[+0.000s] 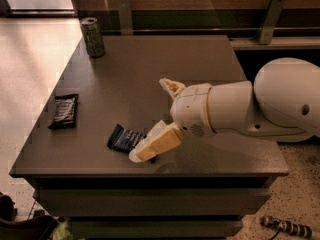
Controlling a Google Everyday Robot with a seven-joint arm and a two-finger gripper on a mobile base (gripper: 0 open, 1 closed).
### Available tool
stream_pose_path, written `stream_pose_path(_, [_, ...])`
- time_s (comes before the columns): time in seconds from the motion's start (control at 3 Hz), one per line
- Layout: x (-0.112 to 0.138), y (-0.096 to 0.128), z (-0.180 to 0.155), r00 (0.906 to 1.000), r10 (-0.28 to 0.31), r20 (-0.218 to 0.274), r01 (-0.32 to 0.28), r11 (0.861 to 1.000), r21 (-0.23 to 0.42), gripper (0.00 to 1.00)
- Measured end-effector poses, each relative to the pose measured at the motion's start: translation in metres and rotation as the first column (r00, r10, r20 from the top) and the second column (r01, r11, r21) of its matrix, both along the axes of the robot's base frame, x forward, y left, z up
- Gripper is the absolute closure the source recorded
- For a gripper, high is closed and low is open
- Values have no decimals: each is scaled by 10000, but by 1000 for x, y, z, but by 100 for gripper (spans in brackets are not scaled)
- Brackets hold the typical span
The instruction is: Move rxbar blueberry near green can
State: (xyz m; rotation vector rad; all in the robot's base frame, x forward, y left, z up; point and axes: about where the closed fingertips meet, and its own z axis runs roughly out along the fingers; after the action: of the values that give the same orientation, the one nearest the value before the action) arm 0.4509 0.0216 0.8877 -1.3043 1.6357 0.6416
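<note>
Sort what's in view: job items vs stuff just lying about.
Job:
- rxbar blueberry, near the front edge of the table
- green can, upright at the far left corner
- tool, open, with its lower finger at the bar's right end

Lying about:
- black-wrapped bar, flat near the left edge

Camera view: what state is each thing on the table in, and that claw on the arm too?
gripper: open, lowered at the right end of the rxbar blueberry, partly covering it.
rxbar blueberry: lying flat near the front edge of the table, not lifted.
green can: upright at the far left corner, well apart from the rxbar blueberry.
black bar: lying flat by the left edge, nothing touching it.
</note>
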Motion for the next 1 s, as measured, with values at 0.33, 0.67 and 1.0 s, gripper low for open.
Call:
stream_pose_path(0.33, [0, 7, -13, 10000, -44, -56, 44, 10000, -83, 0])
stream_pose_path(0.67, [0, 9, -26, 9998, -156, -115, 152, 9993, -345, 0])
stream_pose_path(1.0, [0, 15, -41, 9996, -126, -238, 115, 9988, -477, 0])
